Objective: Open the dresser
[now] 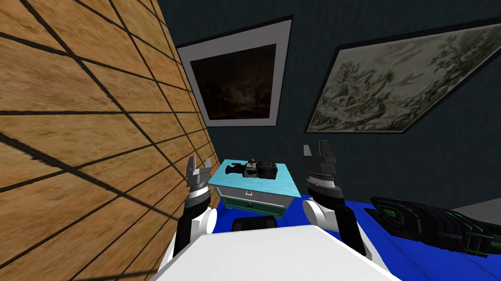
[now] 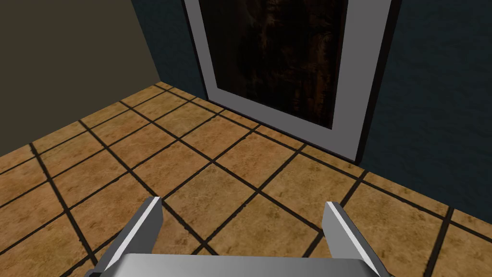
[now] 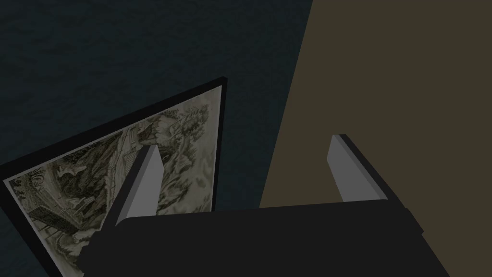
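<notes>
The dresser [image 1: 256,196] is a small low cabinet with a light blue top, standing ahead of me against the dark wall. Its grey drawer front [image 1: 246,192] carries a small handle and looks closed. A dark camera-like object [image 1: 255,169] lies on its top. My left gripper [image 1: 199,167] is raised at the dresser's left, close to the wood-tiled wall, fingers open and empty. My right gripper [image 1: 318,152] is raised at the dresser's right, pointing up, open with nothing between its fingers [image 3: 144,185].
A wood-tiled wall [image 1: 77,132] runs close along my left. Two framed pictures [image 1: 239,82] hang on the dark wall behind the dresser. A blue surface [image 1: 367,221] lies beside the dresser with a black and green object [image 1: 435,226] on it at my right.
</notes>
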Controlling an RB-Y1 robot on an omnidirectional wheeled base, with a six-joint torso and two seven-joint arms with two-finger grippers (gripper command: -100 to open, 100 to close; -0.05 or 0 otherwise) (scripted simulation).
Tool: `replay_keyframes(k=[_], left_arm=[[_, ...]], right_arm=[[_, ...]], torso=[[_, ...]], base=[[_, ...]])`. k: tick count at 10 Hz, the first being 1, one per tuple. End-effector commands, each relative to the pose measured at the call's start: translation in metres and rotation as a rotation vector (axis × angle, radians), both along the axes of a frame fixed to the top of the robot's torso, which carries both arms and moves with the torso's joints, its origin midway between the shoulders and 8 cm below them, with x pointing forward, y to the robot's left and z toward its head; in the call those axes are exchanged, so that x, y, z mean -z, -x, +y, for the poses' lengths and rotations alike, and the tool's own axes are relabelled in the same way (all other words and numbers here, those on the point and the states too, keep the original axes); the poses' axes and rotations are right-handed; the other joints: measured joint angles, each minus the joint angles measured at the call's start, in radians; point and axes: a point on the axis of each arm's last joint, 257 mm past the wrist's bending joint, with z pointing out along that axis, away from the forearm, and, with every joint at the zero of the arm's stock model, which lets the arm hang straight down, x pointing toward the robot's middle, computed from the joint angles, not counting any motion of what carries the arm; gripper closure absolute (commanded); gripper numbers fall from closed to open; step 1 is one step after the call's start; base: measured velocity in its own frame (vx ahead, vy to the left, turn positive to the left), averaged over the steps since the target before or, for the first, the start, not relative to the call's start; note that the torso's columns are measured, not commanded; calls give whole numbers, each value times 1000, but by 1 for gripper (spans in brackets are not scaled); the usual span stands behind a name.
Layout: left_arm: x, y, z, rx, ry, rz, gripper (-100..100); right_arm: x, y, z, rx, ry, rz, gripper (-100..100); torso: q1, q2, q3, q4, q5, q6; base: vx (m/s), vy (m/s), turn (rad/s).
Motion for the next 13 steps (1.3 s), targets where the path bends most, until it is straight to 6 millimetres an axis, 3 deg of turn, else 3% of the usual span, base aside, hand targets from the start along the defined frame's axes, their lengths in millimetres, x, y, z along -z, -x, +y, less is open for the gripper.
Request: replay_keyframes(k=[1,9,10,13], left_arm=[[0,0,0,0,0,0,0],[0,0,0,0,0,0,0],[7,-3,-4,17,-28,13,-100],[24,-9,-9,44,-69,41,-100]], right_arm=[[0,0,0,0,0,0,0],[0,0,0,0,0,0,0],[0,0,0,0,0,0,0],[0,0,0,0,0,0,0]], torso=[[0,40,-82,41,0,0],[0,618,-1234,617,0,0],[0,691,-1382,691,0,0],[0,737,-1475,737,0,0]], base=[[0,0,0],[0,0,0],[7,-6,-11],[5,-13,-16]])
